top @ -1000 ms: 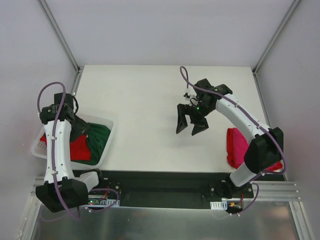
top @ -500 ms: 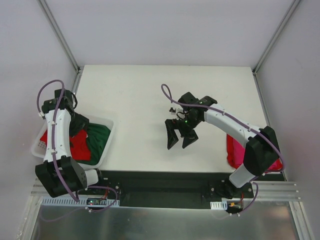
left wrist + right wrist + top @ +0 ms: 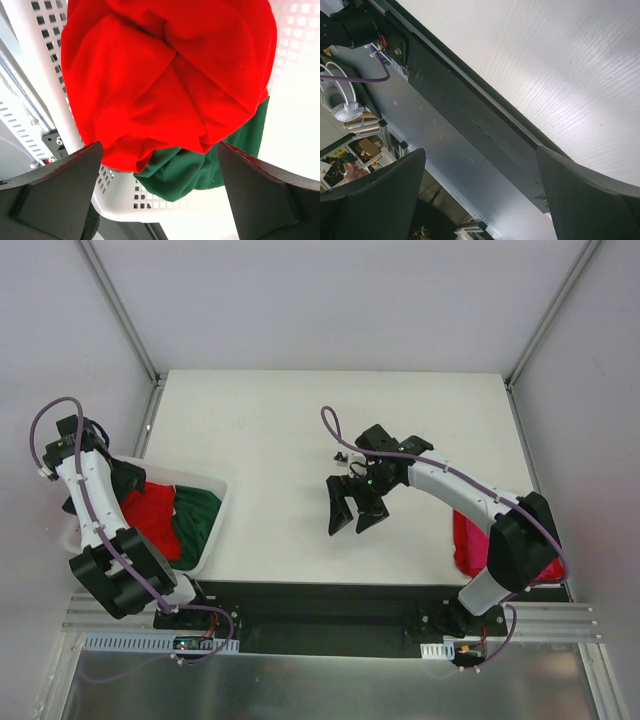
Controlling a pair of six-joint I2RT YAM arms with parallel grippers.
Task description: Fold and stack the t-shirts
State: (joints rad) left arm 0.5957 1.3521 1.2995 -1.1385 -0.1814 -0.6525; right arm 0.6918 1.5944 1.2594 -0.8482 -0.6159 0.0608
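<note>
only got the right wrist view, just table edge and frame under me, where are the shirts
observer: the magenta-pink shirt lies at the right edge of the table.
operator: and the other two
observer: the red shirt and green shirt sit in the white basket at the left, red partly over green.
operator: left arm holding any
observer: no, the left fingers are spread open over the red shirt, gripping nothing.

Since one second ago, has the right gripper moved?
Yes. The right gripper moved left, away from the magenta shirt, and nearer the near edge of the table.
</note>
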